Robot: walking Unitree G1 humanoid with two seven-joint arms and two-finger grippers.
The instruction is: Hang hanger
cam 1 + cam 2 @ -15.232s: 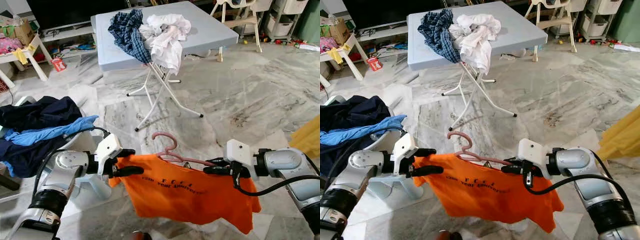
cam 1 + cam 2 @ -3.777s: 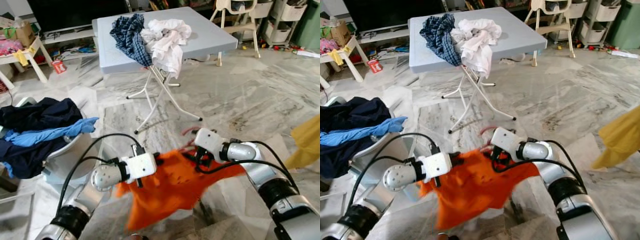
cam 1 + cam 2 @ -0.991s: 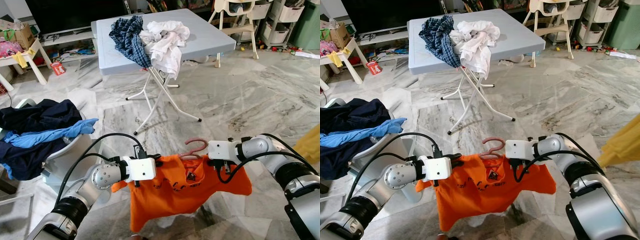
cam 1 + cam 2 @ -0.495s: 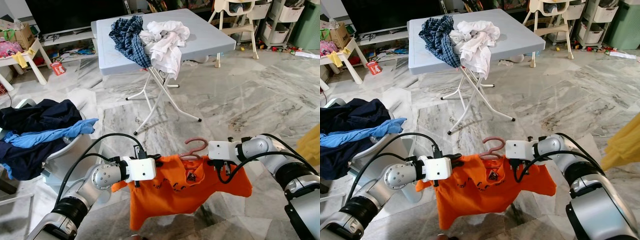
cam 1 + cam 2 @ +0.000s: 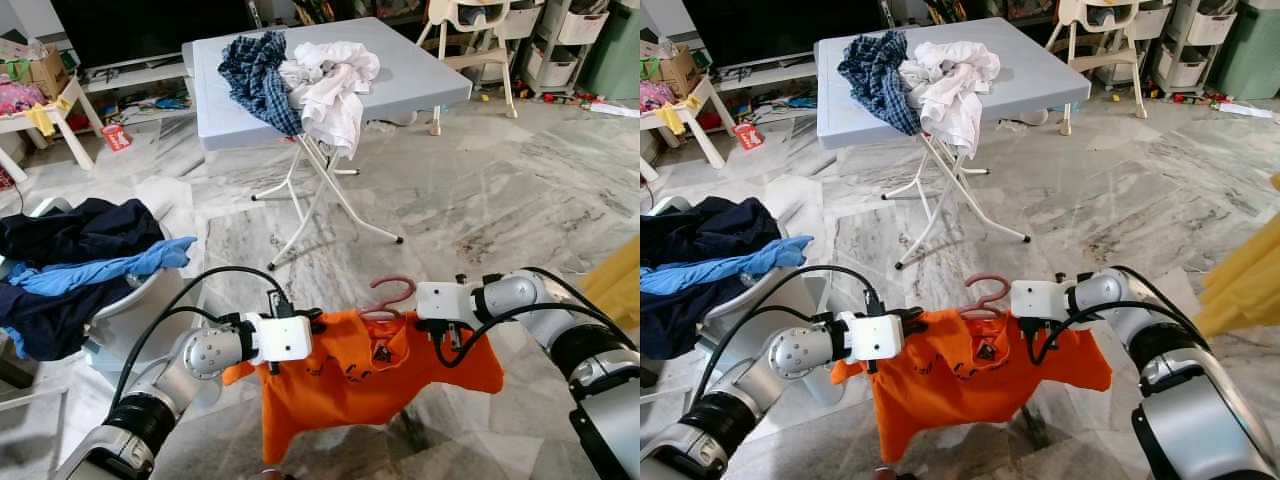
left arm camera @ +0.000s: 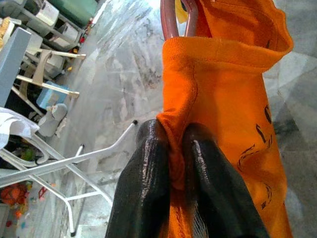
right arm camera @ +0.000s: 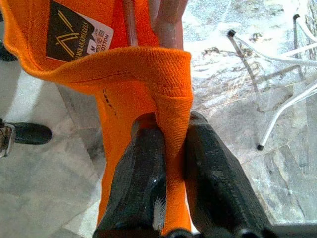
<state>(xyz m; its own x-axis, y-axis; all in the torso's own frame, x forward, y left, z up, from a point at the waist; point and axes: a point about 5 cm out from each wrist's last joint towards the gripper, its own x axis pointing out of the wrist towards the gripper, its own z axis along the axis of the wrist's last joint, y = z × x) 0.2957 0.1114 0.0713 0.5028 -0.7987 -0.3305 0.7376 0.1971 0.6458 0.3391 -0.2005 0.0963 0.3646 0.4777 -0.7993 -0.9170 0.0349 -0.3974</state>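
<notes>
The left claw [image 6: 172,163] and the right claw [image 7: 171,163] each pinch a fold of the orange T-shirt [image 5: 365,375], holding it spread above the marble floor [image 5: 480,200]. The pink hanger [image 5: 392,296] sits inside the shirt's collar, its hook poking up between the two claws.

Grey-veined marble floor [image 5: 480,200]. Folding surface [image 5: 420,70], pale blue, white crossed legs, bearing a plaid garment [image 5: 255,65] and white garment [image 5: 335,70]. White basket [image 5: 140,310] of dark and blue clothes; high chair [image 5: 470,30] beyond.
</notes>
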